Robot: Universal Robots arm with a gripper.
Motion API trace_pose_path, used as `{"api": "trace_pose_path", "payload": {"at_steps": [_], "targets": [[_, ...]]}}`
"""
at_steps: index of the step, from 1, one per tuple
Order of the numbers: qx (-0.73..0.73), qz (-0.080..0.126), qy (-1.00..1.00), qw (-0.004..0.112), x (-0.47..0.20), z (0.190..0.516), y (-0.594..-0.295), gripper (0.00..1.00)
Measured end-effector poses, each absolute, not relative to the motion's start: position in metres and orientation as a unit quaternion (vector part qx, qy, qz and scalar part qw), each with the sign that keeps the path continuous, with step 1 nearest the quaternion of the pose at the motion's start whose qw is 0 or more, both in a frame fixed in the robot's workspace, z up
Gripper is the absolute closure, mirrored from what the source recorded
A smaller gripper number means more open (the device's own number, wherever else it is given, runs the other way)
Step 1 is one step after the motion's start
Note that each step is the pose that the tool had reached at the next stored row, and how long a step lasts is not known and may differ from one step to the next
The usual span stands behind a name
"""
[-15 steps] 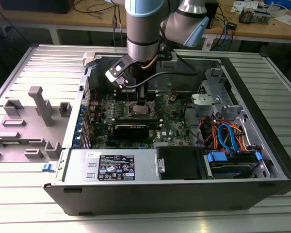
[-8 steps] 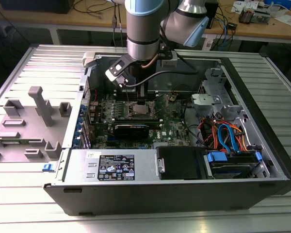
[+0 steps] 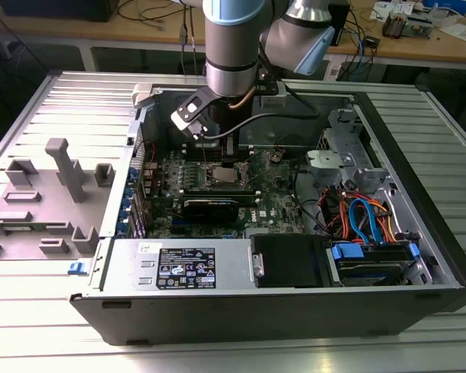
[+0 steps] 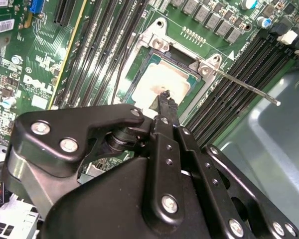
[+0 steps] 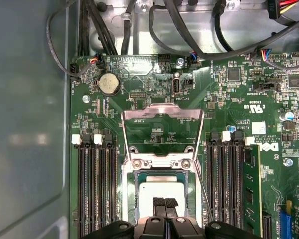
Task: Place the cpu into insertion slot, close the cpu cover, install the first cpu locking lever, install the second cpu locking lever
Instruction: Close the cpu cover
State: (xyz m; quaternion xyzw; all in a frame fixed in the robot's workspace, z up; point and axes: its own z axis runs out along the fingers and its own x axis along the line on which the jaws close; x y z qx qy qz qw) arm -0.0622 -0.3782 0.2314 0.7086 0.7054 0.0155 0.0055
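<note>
While the closed, empty hand [image 5: 165, 200] touches the cpu [image 5: 148, 190] lying in the insertion slot [image 5: 131, 191], a hard push could crack it. The cpu cover [image 5: 162, 110] stands open beside the slot.

Long black memory slots [image 5: 94, 189] run just beside the pincer [image 5: 165, 203] on both sides, set in the green motherboard [image 5: 224, 99]. A round silver coin battery [image 5: 109, 83] sits farther from the pincer on the same board, and black cables [image 5: 100, 30] loop over the grey case wall beyond it. In the exterior view the open computer case [image 3: 295, 315] surrounds the pincer. A labelled power supply [image 3: 182, 268] lies nearer the camera than the pincer, and blue and orange cables [image 3: 365, 217] lie toward the exterior view's right of it. A grey plastic fixture [image 3: 70, 175] stands well apart to the exterior view's left, on the slatted metal table [image 3: 62, 342].
</note>
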Motion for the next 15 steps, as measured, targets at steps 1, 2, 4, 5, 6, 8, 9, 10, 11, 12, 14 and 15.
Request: {"api": "trace_pose_path", "payload": {"at_steps": [1,2,4,5,6,8,9,10,11,12,14,15], "targets": [[0.709,0.016,0.705,0.005,-0.0621,0.2315,-0.3781,0.89],[0.709,0.016,0.705,0.005,-0.0621,0.2319,-0.3781,0.89],[0.709,0.016,0.705,0.005,-0.0621,0.2330,-0.3782,0.89],[0.709,0.016,0.705,0.005,-0.0621,0.2337,-0.3782,0.89],[0.709,0.016,0.705,0.005,-0.0621,0.2343,-0.3782,0.89],[0.709,0.016,0.705,0.005,-0.0618,0.2345,-0.3782,0.89],[0.709,0.016,0.705,0.005,-0.0607,0.2347,-0.3782,0.89],[0.709,0.016,0.705,0.005,-0.0596,0.2347,-0.3782,0.89],[0.709,0.016,0.705,0.005,-0.0586,0.2346,-0.3782,0.89],[0.709,0.016,0.705,0.005,-0.0579,0.2346,-0.3782,0.89],[0.709,0.016,0.705,0.005,-0.0575,0.2348,-0.3781,0.89],[0.709,0.016,0.705,0.005,-0.0573,0.2353,-0.3781,0.89]]}}
